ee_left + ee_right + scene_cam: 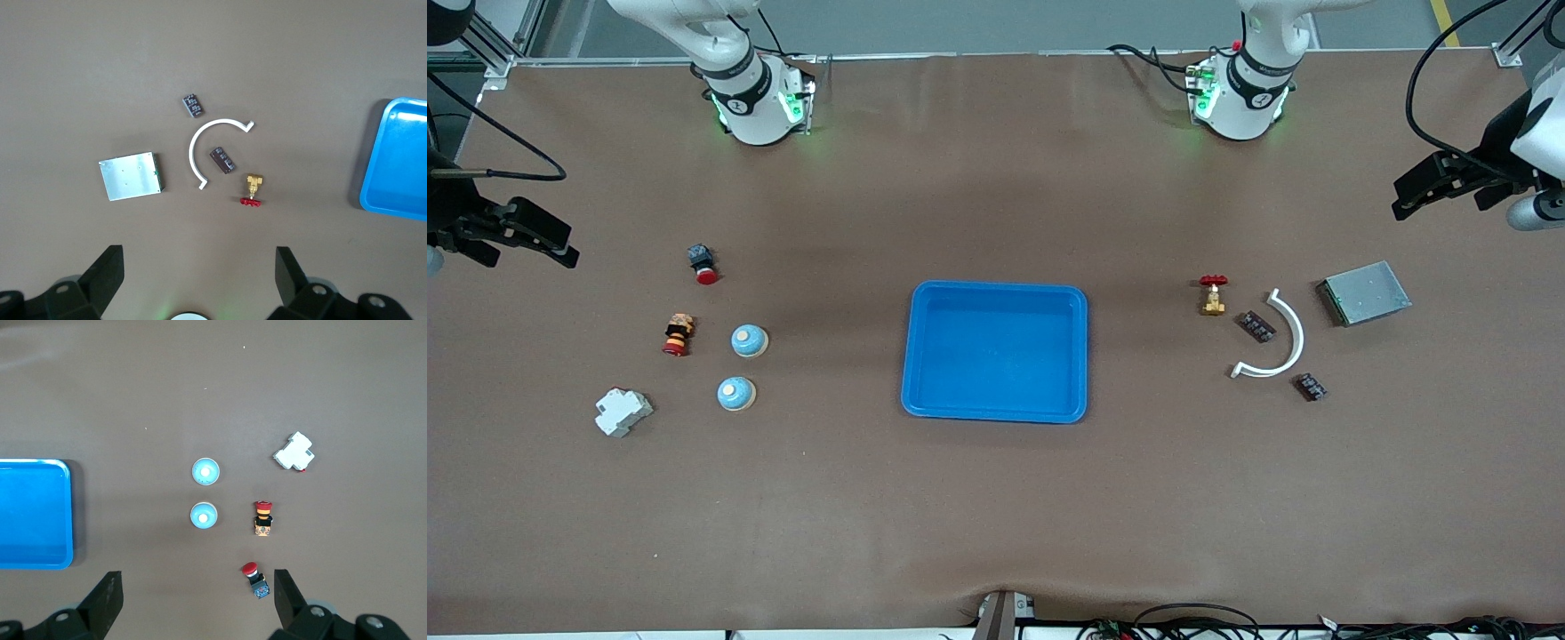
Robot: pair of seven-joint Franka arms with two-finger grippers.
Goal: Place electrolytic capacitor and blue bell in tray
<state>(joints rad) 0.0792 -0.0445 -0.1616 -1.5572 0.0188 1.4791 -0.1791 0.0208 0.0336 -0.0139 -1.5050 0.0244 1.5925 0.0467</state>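
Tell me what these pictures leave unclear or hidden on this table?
- Two small dark parts, one inside the white curved strip, one nearer the camera: too small to confirm as capacitors.
- Left gripper: partly cut off by the front view's edge.
- Right gripper: likewise at the other edge.
- Grey metal box: seen from above only, contents hidden.
- Blue tray: cut off in both wrist views.

A shallow bright-blue rectangular plastic tray [996, 292] sits mid-surface, two blue dome-shaped bells [749, 340] [736, 394] toward the right arm's end.
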